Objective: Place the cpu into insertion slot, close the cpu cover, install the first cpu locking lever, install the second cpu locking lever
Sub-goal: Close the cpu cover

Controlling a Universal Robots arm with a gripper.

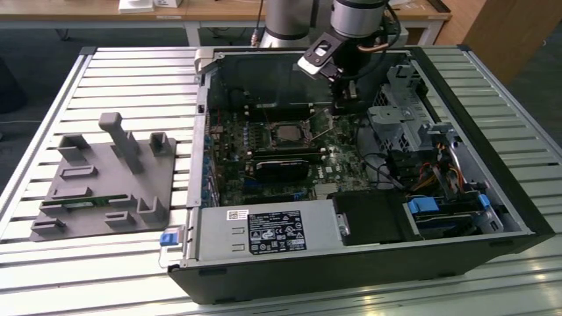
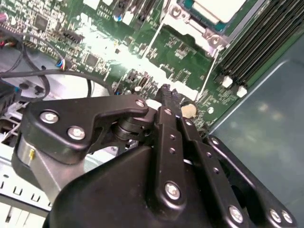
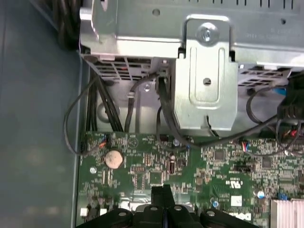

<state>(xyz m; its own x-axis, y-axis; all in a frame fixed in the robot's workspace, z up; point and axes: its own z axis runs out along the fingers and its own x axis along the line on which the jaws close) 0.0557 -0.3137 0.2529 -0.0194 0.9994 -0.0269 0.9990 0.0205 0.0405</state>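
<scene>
The cpu (image 1: 289,134), one chip, sits in the one insertion slot (image 1: 266,135). My single gripper (image 3: 161,190) hovers near it over the board (image 3: 213,161), its two fingers (image 3: 156,194) pressed together on nothing.

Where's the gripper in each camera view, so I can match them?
Exterior view: gripper above the green board, on the exterior view's right of the cpu.
Second wrist view: gripper over the green board, near the cpu.
First wrist view: gripper over the green board.
Shared landmark: the green board.
</scene>
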